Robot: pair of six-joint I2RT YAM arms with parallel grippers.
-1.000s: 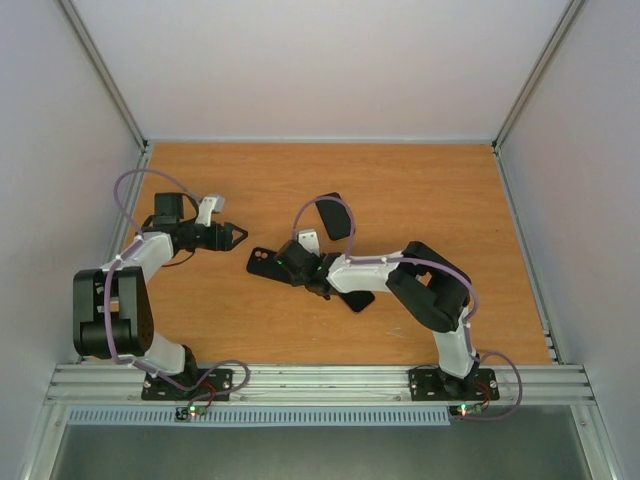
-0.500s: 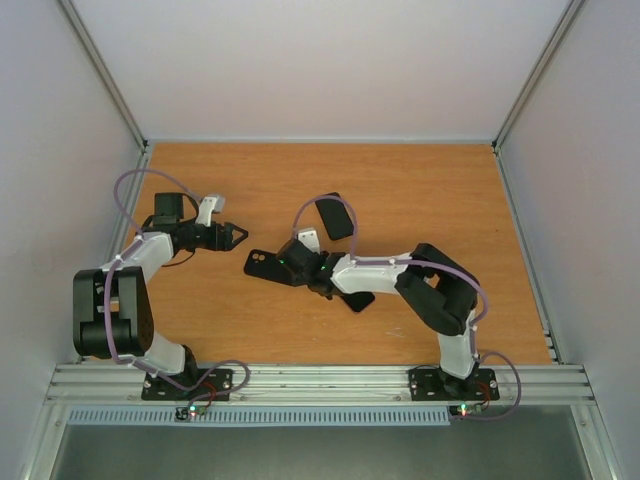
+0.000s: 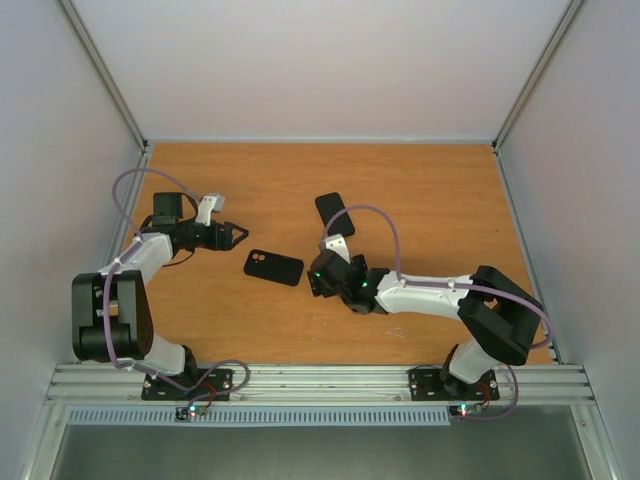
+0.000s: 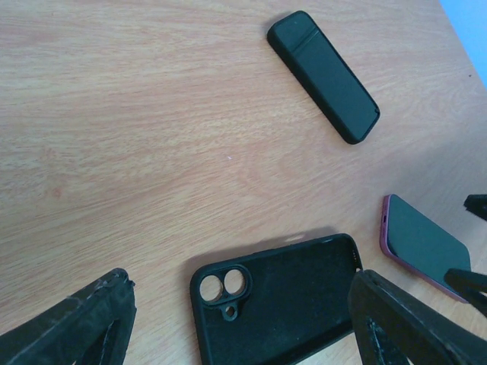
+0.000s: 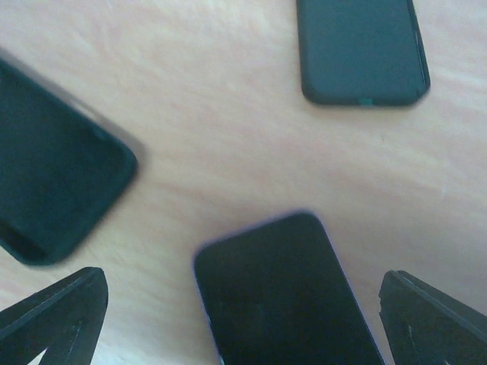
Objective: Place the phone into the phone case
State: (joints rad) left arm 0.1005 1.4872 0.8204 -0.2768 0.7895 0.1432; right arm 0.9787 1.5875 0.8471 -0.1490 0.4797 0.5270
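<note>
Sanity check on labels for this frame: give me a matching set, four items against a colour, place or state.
1 phone case
2 phone
3 dark slab
4 right gripper

A pink rim
B open
C camera cutout
D farthest from the arm bases

Pairs: 1-C, 2-A, 3-D, 4-B

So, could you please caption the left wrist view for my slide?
Open left gripper facing the empty phone case, phone lying beside it.

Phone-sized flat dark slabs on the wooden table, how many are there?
3: an empty black case with camera holes at centre, a pink-edged phone beneath the open right hand, a black slab farther back.
</note>
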